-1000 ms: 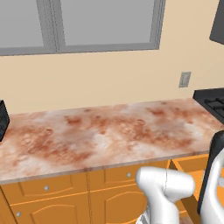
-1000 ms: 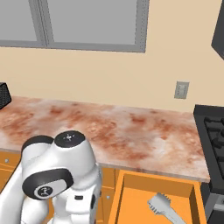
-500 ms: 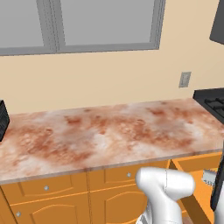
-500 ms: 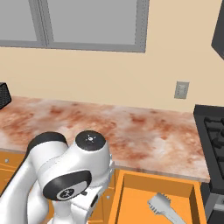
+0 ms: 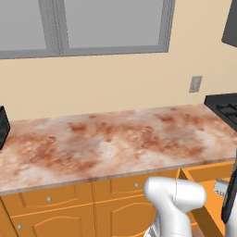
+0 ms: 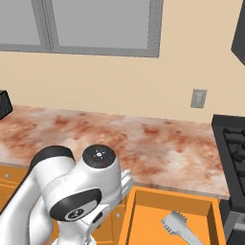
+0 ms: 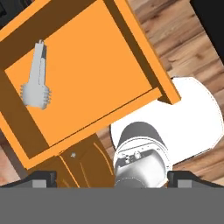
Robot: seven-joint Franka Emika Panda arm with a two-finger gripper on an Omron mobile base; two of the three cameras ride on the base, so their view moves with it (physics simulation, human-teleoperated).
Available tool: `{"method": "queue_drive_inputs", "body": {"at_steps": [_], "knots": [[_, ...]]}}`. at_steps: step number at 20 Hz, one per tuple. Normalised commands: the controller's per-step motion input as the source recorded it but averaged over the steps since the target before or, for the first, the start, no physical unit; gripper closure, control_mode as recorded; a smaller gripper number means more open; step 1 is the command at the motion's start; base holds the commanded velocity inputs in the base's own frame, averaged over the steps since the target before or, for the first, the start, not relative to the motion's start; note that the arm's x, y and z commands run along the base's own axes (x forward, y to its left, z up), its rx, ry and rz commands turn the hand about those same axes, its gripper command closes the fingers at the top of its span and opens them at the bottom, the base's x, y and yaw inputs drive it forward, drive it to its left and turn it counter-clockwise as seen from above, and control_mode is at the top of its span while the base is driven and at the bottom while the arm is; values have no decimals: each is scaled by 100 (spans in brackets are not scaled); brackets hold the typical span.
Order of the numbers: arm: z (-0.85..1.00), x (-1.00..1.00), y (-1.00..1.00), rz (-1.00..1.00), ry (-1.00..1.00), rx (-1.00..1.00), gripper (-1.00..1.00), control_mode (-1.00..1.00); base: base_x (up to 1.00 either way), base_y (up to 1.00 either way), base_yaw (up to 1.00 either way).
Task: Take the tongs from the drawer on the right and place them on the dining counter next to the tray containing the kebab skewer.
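Fingers (image 7: 41, 178) are spread wide beside the open drawer (image 6: 143, 217), so bring them down squarely over the tongs (image 7: 36, 81) before pinching.

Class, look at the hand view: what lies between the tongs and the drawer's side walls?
Nothing but bare orange floor. In the hand view the tongs lie alone inside the open drawer, apart from its walls.

In the right base view, the bottom edge cuts off the drawer (image 6: 143, 210) and the handle end of the tongs (image 6: 179, 227). In the left base view, the arm hides most of the tongs (image 5: 221, 187), so just a small grey bit peeks out. On the worktop (image 5: 106, 143), a dark thing (image 5: 3, 127) is cut by the left edge, too little to tell what it is.
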Motion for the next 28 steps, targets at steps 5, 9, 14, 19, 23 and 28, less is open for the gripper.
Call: {"method": "queue_drive_inputs", "body": {"at_steps": [5, 9, 14, 19, 23, 28], "knots": [[-22, 32, 0, 0, 0, -8, -100, -100, 0, 0, 0], [-16, 32, -3, 0, 0, -5, -100, -100, 0, 0, 0], [-24, 23, -18, 0, 0, -4, -100, -100, 0, 0, 0], [-30, 21, -34, 0, 0, -4, -100, -100, 0, 0, 0], [-32, 19, -42, 0, 0, -3, -100, -100, 0, 0, 0], [-35, 5, -40, 0, 1, -2, -100, -100, 0, 0, 0]]}}
